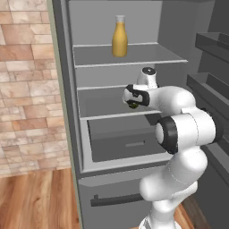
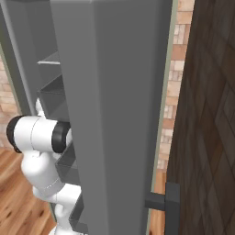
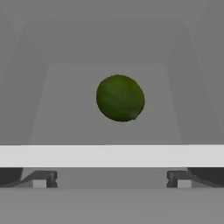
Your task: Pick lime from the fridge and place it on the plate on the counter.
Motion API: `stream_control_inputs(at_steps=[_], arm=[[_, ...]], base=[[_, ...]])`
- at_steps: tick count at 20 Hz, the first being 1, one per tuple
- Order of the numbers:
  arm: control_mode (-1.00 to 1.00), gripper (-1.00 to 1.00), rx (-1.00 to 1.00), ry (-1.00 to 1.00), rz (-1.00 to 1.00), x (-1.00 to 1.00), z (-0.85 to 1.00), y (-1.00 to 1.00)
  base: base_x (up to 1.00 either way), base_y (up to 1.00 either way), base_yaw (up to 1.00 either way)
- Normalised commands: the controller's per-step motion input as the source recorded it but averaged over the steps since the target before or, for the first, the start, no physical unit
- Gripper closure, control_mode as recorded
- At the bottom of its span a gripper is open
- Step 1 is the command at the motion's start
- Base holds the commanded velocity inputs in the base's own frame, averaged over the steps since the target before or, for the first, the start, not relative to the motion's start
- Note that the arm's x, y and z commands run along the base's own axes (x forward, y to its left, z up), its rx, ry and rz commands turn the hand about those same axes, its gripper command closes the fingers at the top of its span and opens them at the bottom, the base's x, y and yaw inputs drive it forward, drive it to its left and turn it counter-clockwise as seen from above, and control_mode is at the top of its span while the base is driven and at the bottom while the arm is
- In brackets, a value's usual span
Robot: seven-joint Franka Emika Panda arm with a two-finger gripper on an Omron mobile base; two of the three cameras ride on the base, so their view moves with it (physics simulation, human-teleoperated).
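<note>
The lime (image 3: pixel 120 98) rests on the middle fridge (image 1: pixel 71 112) shelf (image 3: pixel 112 155), behind its pale edge. The end effector (image 3: pixel 112 179) is spread wide, empty. Risk: fingers striking the shelf edge, or nudging the round lime so it rolls rearward.

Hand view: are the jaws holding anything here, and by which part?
Nothing is held. The lime rests on the fridge shelf ahead of the open gripper, untouched.

Fridge (image 1: pixel 67 89) shelves, grey w/ pale edges. Bottle (image 1: pixel 119 36) upright on top shelf (image 1: pixel 147 56); lime (image 3: pixel 120 97) on shelf (image 3: pixel 65 109) below bottle's, near front edge.
</note>
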Motion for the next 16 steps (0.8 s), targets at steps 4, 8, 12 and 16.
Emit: stream_control_inputs(at_steps=[4,8,12,16], arm=[[-1.00,-1.00,0.00,0.00,0.00,0.39,0.00,-0.18],[-1.00,-1.00,0.00,0.00,0.00,0.31,-0.03,-0.18],[-1.00,-1.00,0.00,0.00,0.00,0.17,-0.13,-0.02],[-1.00,-1.00,0.00,0.00,0.00,0.16,-0.29,0.00]], base=[[0.00,0.00,0.00],[0.00,0.00,0.00],[0.00,0.00,0.00],[0.00,0.00,0.00]])
